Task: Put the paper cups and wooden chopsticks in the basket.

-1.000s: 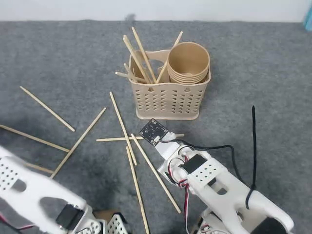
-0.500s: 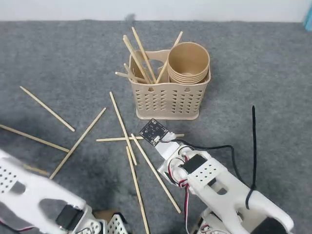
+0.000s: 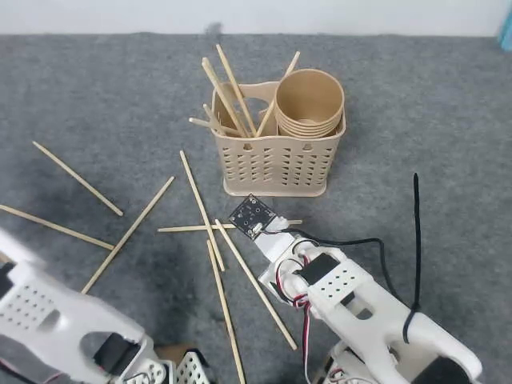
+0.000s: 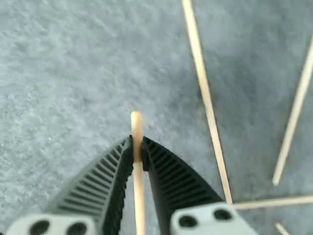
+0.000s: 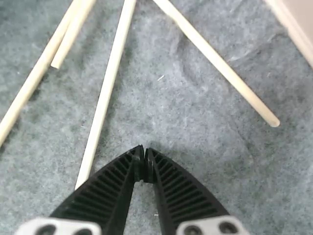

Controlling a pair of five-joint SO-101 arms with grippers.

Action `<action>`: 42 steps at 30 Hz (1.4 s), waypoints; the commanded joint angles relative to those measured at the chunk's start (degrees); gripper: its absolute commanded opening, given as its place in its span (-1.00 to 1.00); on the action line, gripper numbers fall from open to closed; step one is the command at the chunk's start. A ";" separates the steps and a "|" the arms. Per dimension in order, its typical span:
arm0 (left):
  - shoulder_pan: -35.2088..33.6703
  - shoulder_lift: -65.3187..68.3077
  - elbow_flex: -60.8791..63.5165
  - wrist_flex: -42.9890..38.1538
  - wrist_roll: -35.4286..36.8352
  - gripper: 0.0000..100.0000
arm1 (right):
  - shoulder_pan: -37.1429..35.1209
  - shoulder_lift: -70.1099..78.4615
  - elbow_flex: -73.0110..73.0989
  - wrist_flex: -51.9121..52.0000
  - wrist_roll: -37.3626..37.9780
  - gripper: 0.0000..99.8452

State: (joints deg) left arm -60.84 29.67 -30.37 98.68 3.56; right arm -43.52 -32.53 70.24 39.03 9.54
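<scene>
Left end effector [image 4: 137, 148], clamped on a chopstick [image 4: 136, 122], has just lifted clear, one more bound for the basket [image 3: 276, 164], while the right end effector [image 5: 145, 159] waits, closed and empty.

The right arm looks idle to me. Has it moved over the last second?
No. In the high view the right arm keeps its place just in front of the basket, its wrist camera over the same crossed chopsticks.
</scene>
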 commanded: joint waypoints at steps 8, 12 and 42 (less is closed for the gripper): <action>7.12 -21.89 17.19 1.32 -1.32 -0.98 | 0.75 -0.13 -0.26 -0.57 0.70 -0.98; 10.99 -31.56 24.40 0.62 -1.32 -0.98 | 0.75 -0.13 -0.26 -0.57 0.70 -0.98; 45.19 -84.84 55.34 -63.03 25.14 -0.98 | 0.75 -0.13 -0.26 -0.48 0.70 -0.98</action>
State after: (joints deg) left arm -19.69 -53.41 25.10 45.93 26.95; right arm -43.52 -32.53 70.24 39.03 9.54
